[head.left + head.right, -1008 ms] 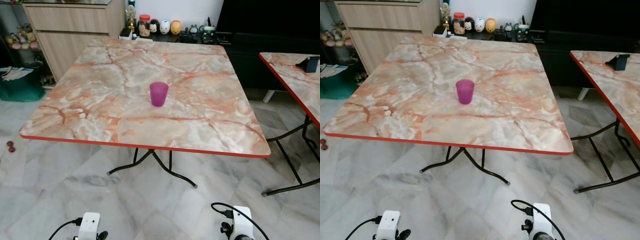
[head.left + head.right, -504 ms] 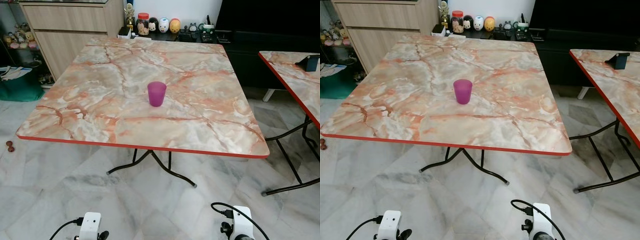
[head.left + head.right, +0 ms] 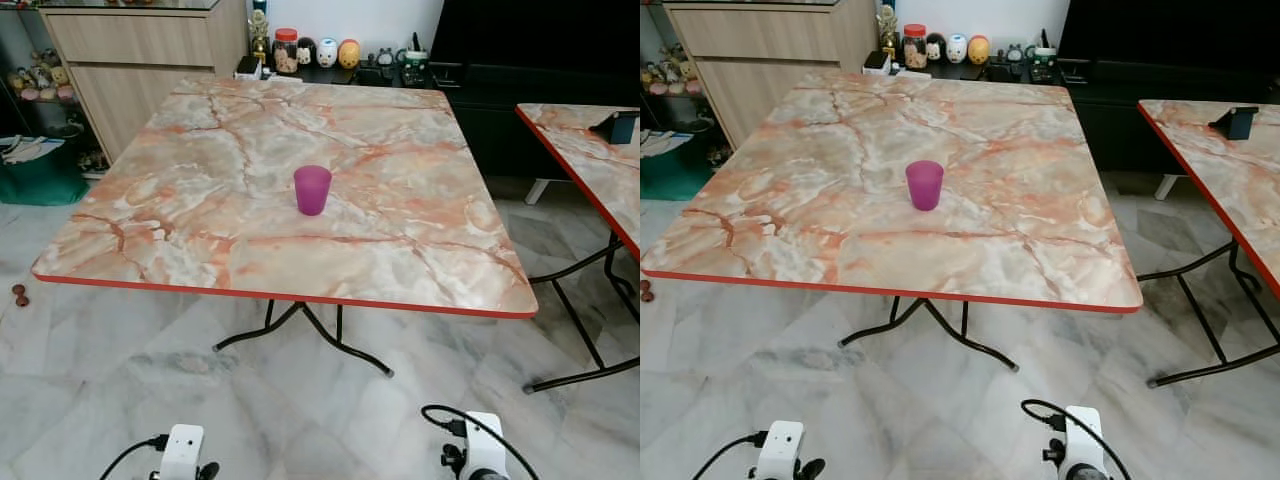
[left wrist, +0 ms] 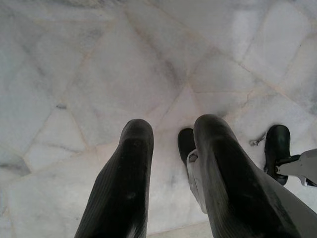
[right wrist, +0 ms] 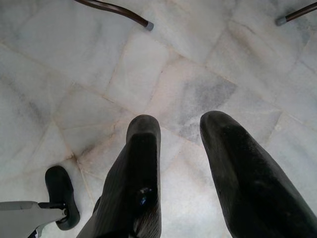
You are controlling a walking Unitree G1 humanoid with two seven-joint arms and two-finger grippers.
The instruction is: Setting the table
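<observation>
A purple plastic cup (image 3: pixel 312 189) stands upright near the middle of a square table (image 3: pixel 420 260) with a pink marbled top and a red edge. Both arms hang low in front of the table, their wrists at the bottom of the head views. In the left wrist view my left gripper (image 4: pixel 171 131) is open over the marble floor, nothing between its fingers (image 4: pixel 130 163). In the right wrist view my right gripper (image 5: pixel 181 126) is open too, holding nothing, above the floor near the table's black feet (image 5: pixel 147 24).
A second marbled table (image 3: pixel 590 160) stands to the right with a dark blue object (image 3: pixel 621 126) on it. Behind the table are a wooden cabinet (image 3: pixel 130 50), a low dark shelf with jars and figurines (image 3: pixel 330 52), and a green bag (image 3: pixel 40 170) at left.
The head views have shifted slightly, so the table and cup sit a little further left and down in the picture. The cup itself has not moved on the table.
</observation>
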